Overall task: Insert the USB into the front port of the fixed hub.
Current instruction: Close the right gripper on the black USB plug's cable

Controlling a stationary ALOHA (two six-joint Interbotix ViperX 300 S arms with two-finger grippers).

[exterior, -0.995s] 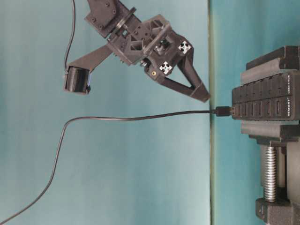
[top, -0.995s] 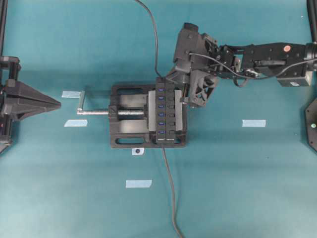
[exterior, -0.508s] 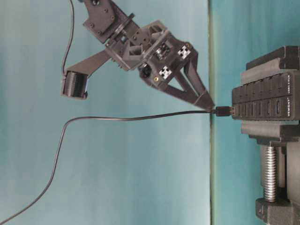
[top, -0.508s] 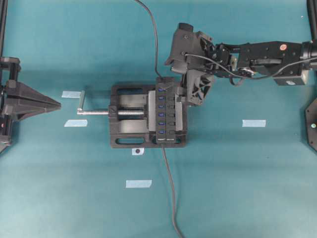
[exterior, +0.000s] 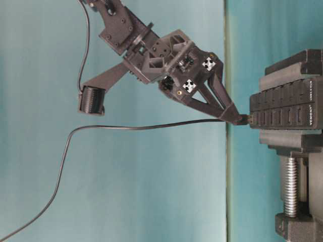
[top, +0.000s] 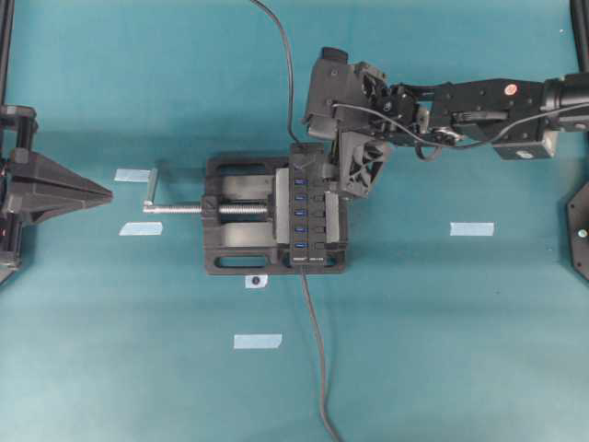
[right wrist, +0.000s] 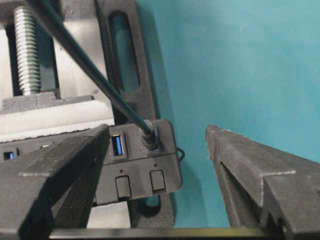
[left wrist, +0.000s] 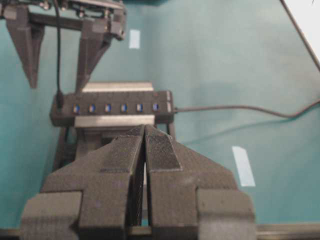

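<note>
Teal surface (top: 460, 350) carries the long black bar-shaped fixed hub (top: 308, 204), clamped in a black vise (top: 230, 216). The small black USB (right wrist: 150, 135) sits plugged into its far port. Right tool (right wrist: 157, 165) is spread apart straddling it; a careless retreat could snag the thin dark-grey cable (exterior: 126, 127). Left tool (left wrist: 144, 150) is pressed together.

The teal desk (top: 442, 350) is evenly and brightly lit from above, with only soft, faint shadows cast beside the vise (top: 241, 214). In the left wrist view, the near claw (left wrist: 144, 150) is rendered soft and grainy. The right claw's fingers (right wrist: 260, 175) are blurred in close-up. A white glare patch is seen top right (left wrist: 307, 15).
</note>
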